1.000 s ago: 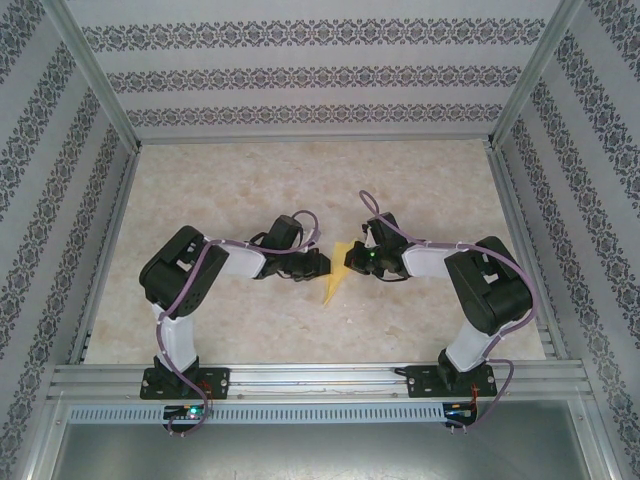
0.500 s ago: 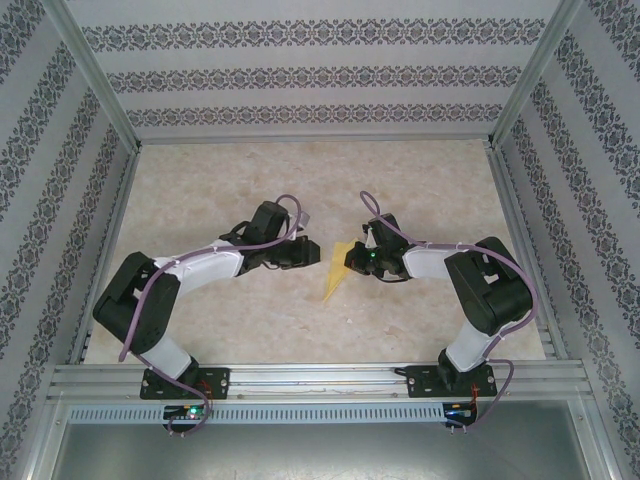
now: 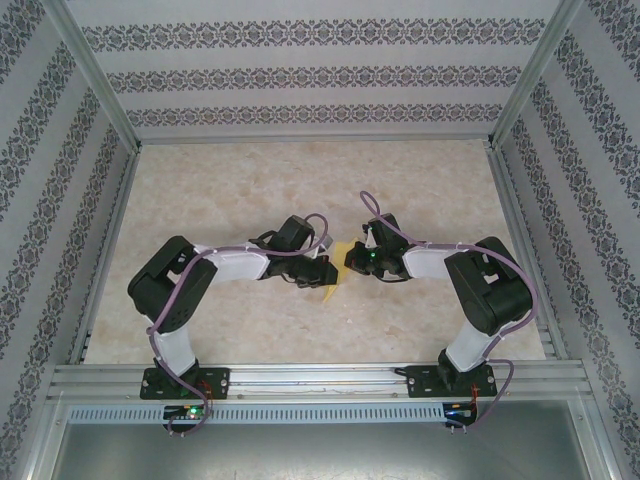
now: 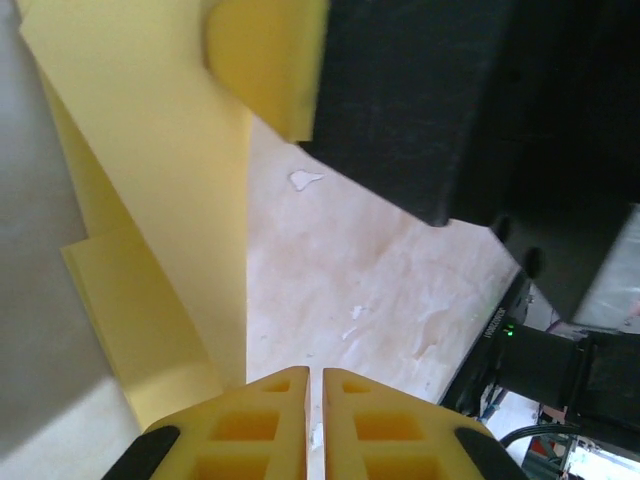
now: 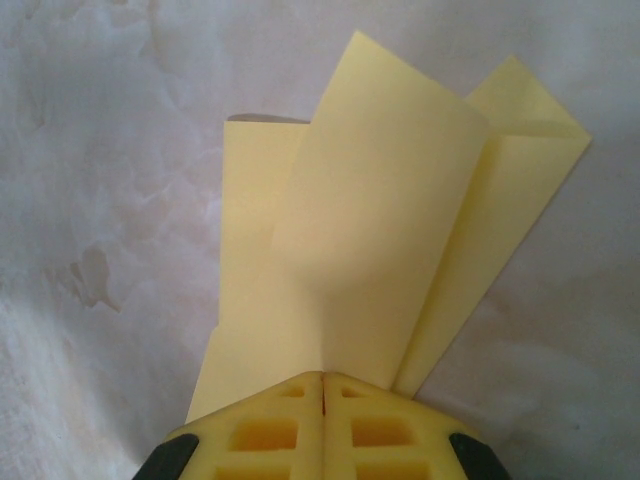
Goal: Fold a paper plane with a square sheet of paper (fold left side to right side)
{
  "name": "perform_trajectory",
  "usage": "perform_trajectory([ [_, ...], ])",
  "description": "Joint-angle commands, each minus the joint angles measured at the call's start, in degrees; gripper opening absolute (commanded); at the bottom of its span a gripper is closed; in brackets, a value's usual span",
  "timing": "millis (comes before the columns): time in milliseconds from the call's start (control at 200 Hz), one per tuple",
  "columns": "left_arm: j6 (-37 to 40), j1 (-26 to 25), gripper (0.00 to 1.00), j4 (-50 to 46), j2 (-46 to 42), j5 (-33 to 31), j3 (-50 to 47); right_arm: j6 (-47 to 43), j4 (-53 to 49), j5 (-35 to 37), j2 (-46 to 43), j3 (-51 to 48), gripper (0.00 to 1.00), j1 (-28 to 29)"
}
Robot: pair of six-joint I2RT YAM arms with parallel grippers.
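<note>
1. counter (image 3: 240, 180): pale marbled top inside metal rails (image 3: 300, 372). 3 walls (image 3: 300, 80) stand around it, papered in bands of dark floral pattern.

2. left arm (image 3: 175, 290): black and white with a purple cable along it, reaching in toward the middle of the counter.

3. left gripper (image 3: 320, 272): sits over the left edge of the folded paper, seen from above. In the left wrist view its 2 yellow fingertips (image 4: 260, 425) stand almost together. The thin slit between them shows only the counter. The paper's edge runs down just beside the outer face of 1 fingertip; whether it touches cannot be told.

4. folded paper (image 3: 329, 291): plain pale yellow, unmarked, creased into several overlapping layers. It is at the middle of the counter, between the 2 grippers, with a narrow point toward the near edge. In the right wrist view it (image 5: 370, 230) fans out away from the fingertips, 1 pointed fold in the middle and a flap on each side, with a shadow on the counter behind it.

5. right gripper (image 3: 352, 262): at the paper's right edge, facing the left gripper. Its fingertips (image 5: 270, 435) are pressed together and clamped on the near end of the paper, which comes out from between them. In the left wrist view 1 of its yellow pads (image 4: 265, 60) lies against the upper part of the paper.

6. right arm (image 3: 480, 290): carries a lit green light (image 3: 371, 256) near the wrist. A strip of small white print (image 4: 493, 325) on a black part is too small to read.
</note>
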Motion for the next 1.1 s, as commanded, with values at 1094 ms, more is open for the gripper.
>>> perform_trajectory([
  [1094,3.6,-0.1,0.1,-3.6,5.5,-4.8,1.2,-1.9,-8.7,4.0,4.0,0.4,0.0,0.8],
])
